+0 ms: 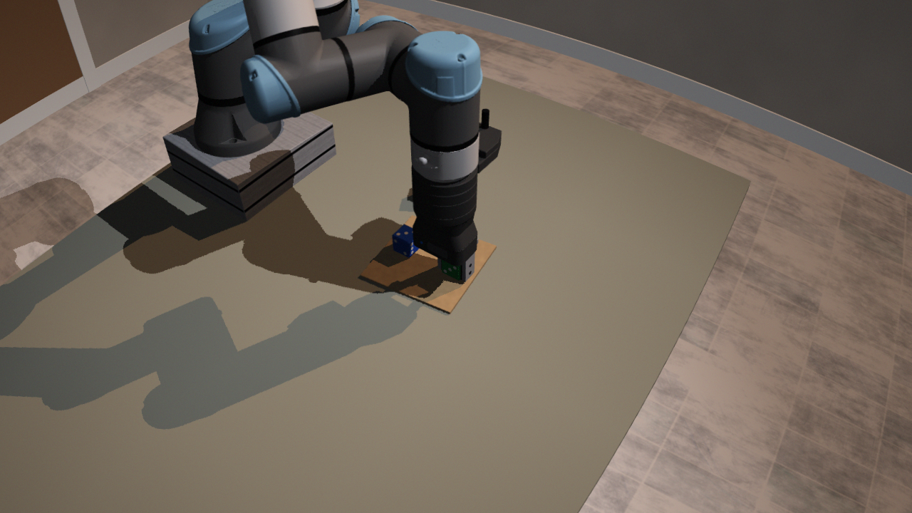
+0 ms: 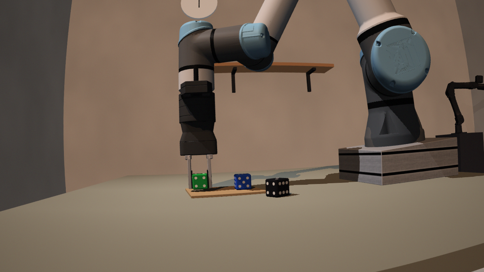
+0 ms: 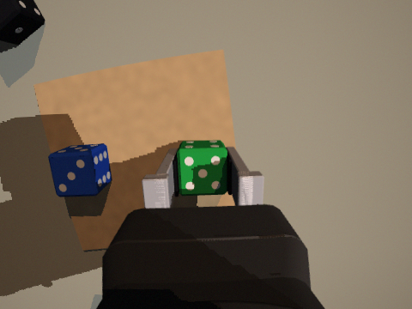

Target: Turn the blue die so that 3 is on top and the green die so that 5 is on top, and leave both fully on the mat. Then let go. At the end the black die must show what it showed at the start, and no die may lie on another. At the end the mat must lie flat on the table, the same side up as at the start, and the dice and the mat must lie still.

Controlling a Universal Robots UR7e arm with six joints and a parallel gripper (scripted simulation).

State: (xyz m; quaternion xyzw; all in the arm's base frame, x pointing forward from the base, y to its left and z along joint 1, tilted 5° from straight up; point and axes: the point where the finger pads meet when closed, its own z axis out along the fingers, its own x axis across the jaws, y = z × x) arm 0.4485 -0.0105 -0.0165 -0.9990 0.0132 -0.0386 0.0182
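My gripper (image 1: pixel 456 270) (image 2: pixel 199 183) (image 3: pixel 202 162) points down and is shut on the green die (image 1: pixel 449 268) (image 2: pixel 199 180) (image 3: pixel 202 165), with one finger on each side. The green die shows 5 on top in the wrist view and 4 on the side facing the exterior camera. It is level, at or just above the orange-brown mat (image 1: pixel 448 301) (image 2: pixel 221 193) (image 3: pixel 142 99); I cannot tell if it touches. The blue die (image 1: pixel 402 242) (image 2: pixel 242 181) (image 3: pixel 79 172) sits on the mat near its left edge in the wrist view, 3 on top. The mat lies flat.
The black die (image 2: pixel 277 187) (image 3: pixel 19 19) stands on the table (image 1: pixel 573 286) (image 2: pixel 203 229) (image 3: pixel 322 86) off the mat, with 4 and 6 on the sides seen by the exterior view. The arm's base stands on a wooden block (image 1: pixel 242 184) (image 2: pixel 406 160).
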